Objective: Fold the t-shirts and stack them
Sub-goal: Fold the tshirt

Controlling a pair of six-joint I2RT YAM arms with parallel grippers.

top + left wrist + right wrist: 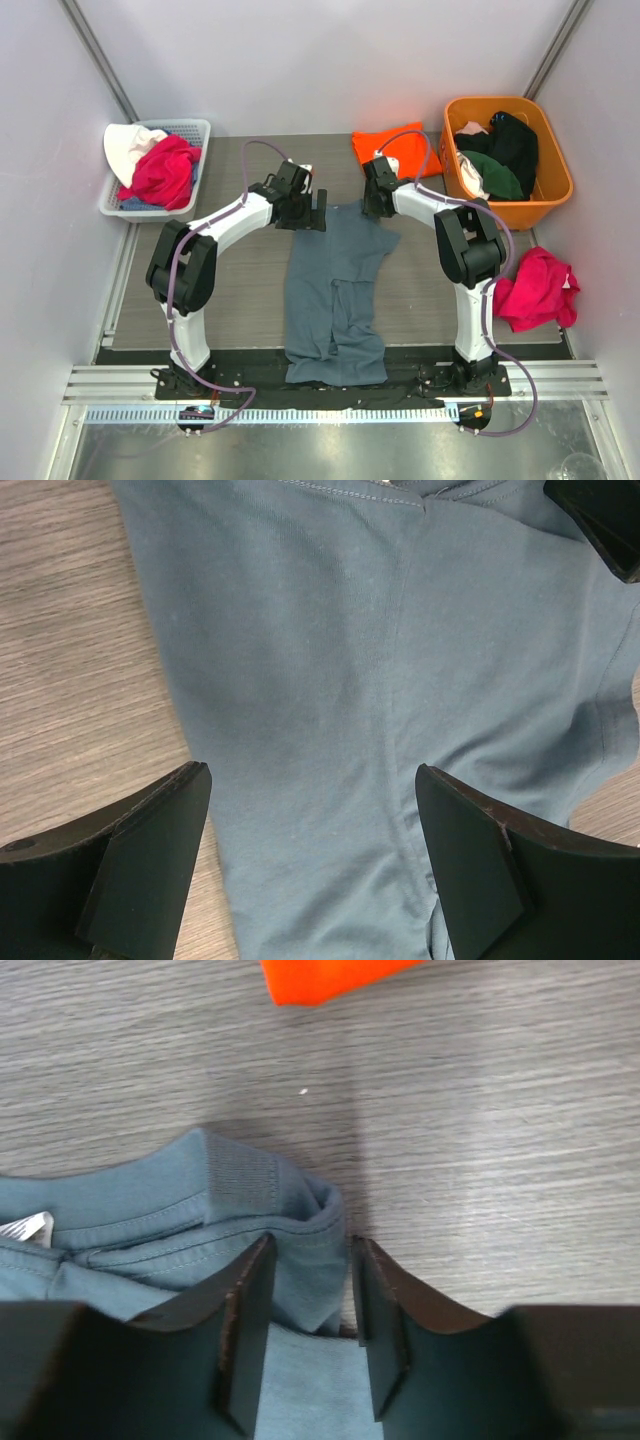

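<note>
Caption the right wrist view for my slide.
Right hand straddles the collar of the blue-grey t-shirt; orange t-shirt lies beyond on the table.

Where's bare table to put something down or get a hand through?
Bare mat: between left arm and blue-grey t-shirt; between that shirt and right arm; back strip between white basket and orange t-shirt. Crowded: shirt's collar end, left claw and right claw both at it; right edge, with orange tub and pink cloth.
</note>
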